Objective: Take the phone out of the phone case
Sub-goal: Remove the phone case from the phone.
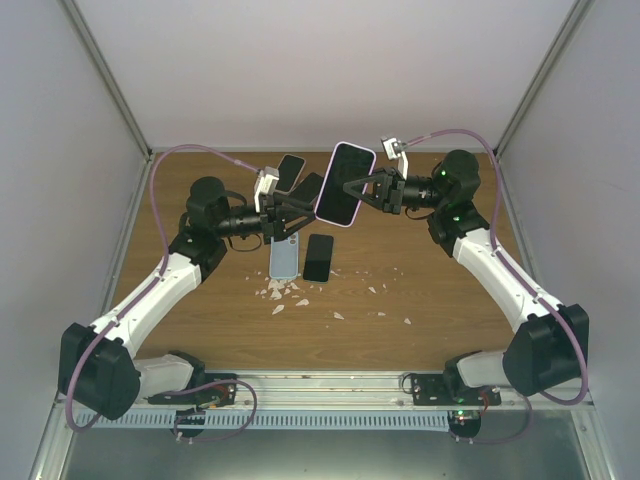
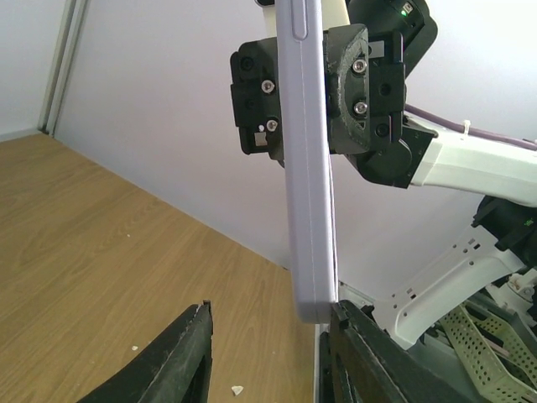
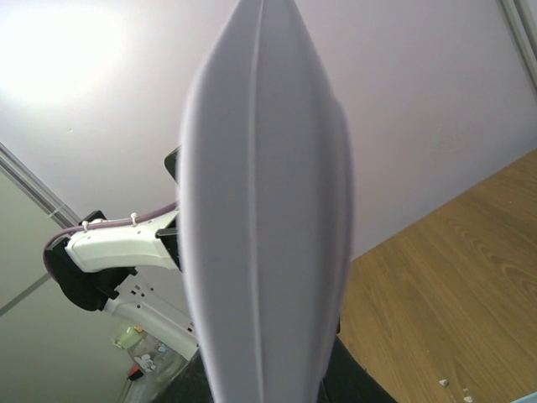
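My left tool (image 2: 273, 312) sits nearest in its own wrist view, released with its fingers spread. The lower end of the case (image 2: 306, 210) hangs between them, hard against the finger on the right of that view. I cannot tell whether the two touch.

I judge the step in hand to be taking a second hold so the case can be peeled away. To do it well, I would first centre that lower end in the gap. Then I would close on the rim of the case alone rather than across the whole body, so the phone (image 1: 345, 185) stays free to slide out.

Further up, the right tool (image 1: 362, 190) is clenched across the flat faces and holds the cased phone upright in the air, well above the bench (image 1: 200, 300). That pinch presses case and phone together. A straight pull may only drag both along, so I would work one corner loose first.

Both arms rise from their mounts at the near edge, elbows out, and their wrists are turned inward to face each other over the middle of the bench. Below them, white crumbs (image 1: 285, 290) lie nearest, then a pale blue phone (image 1: 284, 258) beside a black phone (image 1: 318, 257). Both phones lie flat and well apart from the tools.
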`<state>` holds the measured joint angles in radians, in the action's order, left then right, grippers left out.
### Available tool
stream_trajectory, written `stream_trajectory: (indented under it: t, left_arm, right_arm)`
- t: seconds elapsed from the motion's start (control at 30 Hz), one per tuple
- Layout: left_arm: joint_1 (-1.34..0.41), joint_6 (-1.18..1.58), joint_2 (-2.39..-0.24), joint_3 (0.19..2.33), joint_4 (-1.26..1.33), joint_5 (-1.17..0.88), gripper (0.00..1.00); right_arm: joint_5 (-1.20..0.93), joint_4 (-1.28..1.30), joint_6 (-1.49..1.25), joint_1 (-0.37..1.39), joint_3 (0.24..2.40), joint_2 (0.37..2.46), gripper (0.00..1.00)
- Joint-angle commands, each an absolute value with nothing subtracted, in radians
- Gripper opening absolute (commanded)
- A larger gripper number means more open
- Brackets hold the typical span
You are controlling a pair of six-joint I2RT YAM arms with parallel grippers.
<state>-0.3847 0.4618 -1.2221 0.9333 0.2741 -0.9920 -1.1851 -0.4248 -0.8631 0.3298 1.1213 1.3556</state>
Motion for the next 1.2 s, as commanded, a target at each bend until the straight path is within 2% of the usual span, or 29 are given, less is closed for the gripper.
stream_trajectory:
  t: [0.0,0.1,0.27,0.5,0.87,1.17]
  left_arm:
    - [-0.392,0.465,-1.235,0.949,0.315,-1.001,0.4]
    - [-0.392,0.465,-1.233,0.947,0.315,-1.002,0.4]
    - [-0.393,0.451,-1.232,0.946,0.298,-0.989,0.33]
    - [-0.393,0.432,-1.239,0.953,0.253,-0.95,0.39]
    - [-0.393,0.456,-1.242,0.942,0.273,-0.961,0.38]
    - [-0.379,0.401,-1.255,0.943,0.184,-0.861,0.19]
  right_arm:
    - [-1.192,-0.464,-0.852,0.338,1.17,1.346,0.0]
    - [-1.192,-0.46,-0.848,0.338,1.17,1.346,0.01]
    - [-1.192,-0.457,-0.848,0.337,1.173,1.344,0.0]
    - [-1.186,-0.449,-0.836,0.345,1.167,1.345,0.0]
    - [-1.167,-0.374,-0.769,0.352,1.189,1.35,0.01]
    - [-1.215,-0.453,-0.828,0.359,1.187,1.344,0.01]
